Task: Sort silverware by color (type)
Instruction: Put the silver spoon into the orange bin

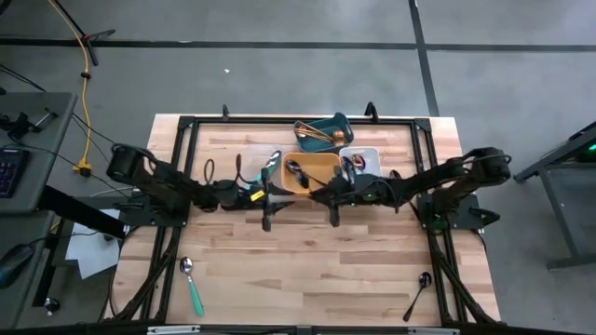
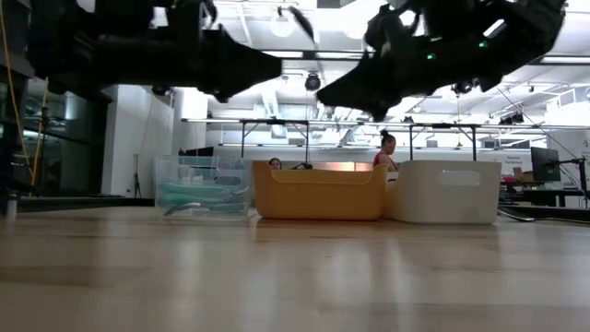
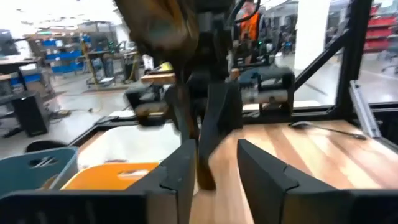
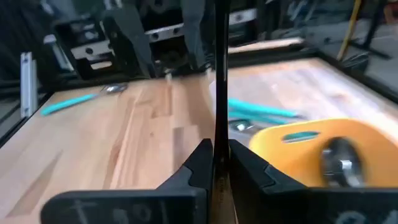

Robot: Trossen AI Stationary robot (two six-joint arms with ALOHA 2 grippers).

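My right gripper (image 4: 219, 158) is shut on a slim black utensil (image 4: 218, 81) that stands upright above the table's middle, just in front of the orange tray (image 1: 312, 177). In the low view its top (image 2: 300, 20) sticks up between the two arms. My left gripper (image 3: 214, 168) faces it at close range, open, with the right gripper's dark fingers (image 3: 214, 118) and the utensil reaching into its gap; whether it touches them I cannot tell. From above the two grippers (image 1: 291, 193) (image 1: 315, 194) meet tip to tip. My right gripper pinches the black utensil's thin shaft (image 4: 218, 140) between its two fingers. The fingers come nearly level from the table's right side and lie across the shaft. The utensil stands upright, lifted clear of the table, most of its length above the fingers.
A teal tray (image 1: 337, 124) with gold pieces, the orange tray with a spoon (image 4: 339, 162) and a white tray (image 1: 371, 154) stand at the far middle. Loose silverware lies near left (image 1: 191, 284) and near right (image 1: 417, 295). People show behind the table (image 2: 385, 148).
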